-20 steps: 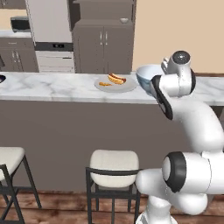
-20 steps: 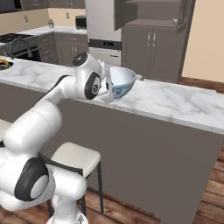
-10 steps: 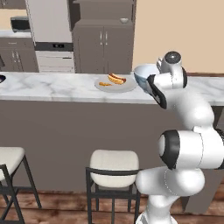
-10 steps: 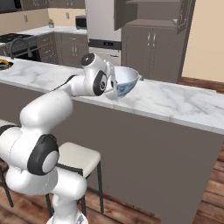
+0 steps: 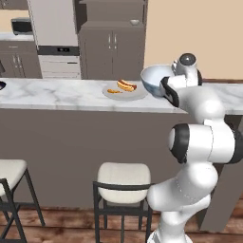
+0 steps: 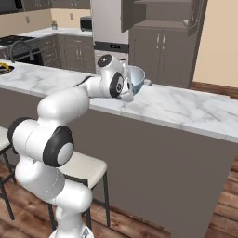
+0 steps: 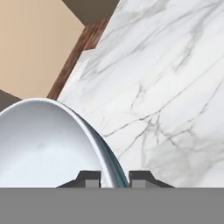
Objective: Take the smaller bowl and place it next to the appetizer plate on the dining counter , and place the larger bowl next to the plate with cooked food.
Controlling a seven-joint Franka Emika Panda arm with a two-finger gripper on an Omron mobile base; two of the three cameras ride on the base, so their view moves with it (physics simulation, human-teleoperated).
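The dining counter point(image 5: 57, 95) has bare marble right of the plate with cooked food point(image 5: 124, 91) — room to land without nudging it. The larger bowl point(image 5: 155, 79) hangs just beside that plate, the gripper point(image 7: 114, 177) pinching its rim; I'd lower it level, foot first, before letting go.

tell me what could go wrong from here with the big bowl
1. The end effector pinches only the rim of the larger bowl, so the deep bowl could tip or slip while it is moved or let go.
2. The bowl sits close beside the plate with cooked food; a sideways nudge could knock the plate or its food.
3. The arm leans low over the dining counter and could scrape it.
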